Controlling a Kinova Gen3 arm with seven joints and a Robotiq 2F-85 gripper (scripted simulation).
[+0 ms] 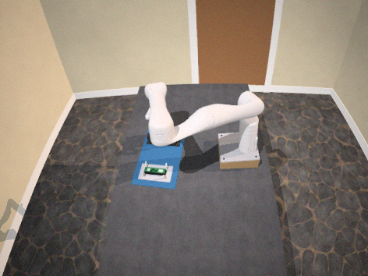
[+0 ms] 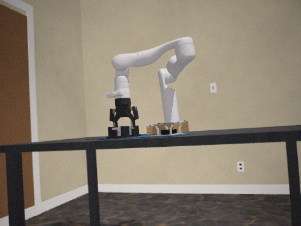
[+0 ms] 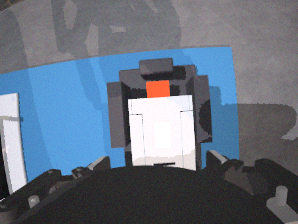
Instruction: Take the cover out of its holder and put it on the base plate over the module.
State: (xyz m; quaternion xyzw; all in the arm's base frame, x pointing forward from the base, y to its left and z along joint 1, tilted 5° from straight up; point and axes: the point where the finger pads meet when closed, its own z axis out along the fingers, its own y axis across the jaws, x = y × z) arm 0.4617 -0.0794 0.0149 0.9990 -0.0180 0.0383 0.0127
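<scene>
The white cover (image 3: pixel 162 129) sits in its dark holder (image 3: pixel 120 116) (image 2: pixel 111 131), which has an orange mark (image 3: pixel 158 88) (image 2: pixel 118 131) at its far side. The holder stands on a blue mat (image 3: pixel 67 110) (image 1: pixel 140 177). My gripper (image 3: pixel 157 165) (image 2: pixel 124 125) is open wide and empty. It hangs just above the holder, with a finger on each side of the cover. In the top view the arm's wrist hides the holder and cover. The white base plate (image 1: pixel 156 178) (image 3: pixel 9 143) lies on the near part of the mat and carries the green module (image 1: pixel 155 170), uncovered, between small white posts.
The mat lies on a dark table (image 2: pixel 191 137) (image 1: pixel 195 218). The arm's tan pedestal (image 1: pixel 238 160) (image 2: pixel 182 127) stands to the right of the mat. The arm's long link reaches across from the pedestal to above the holder.
</scene>
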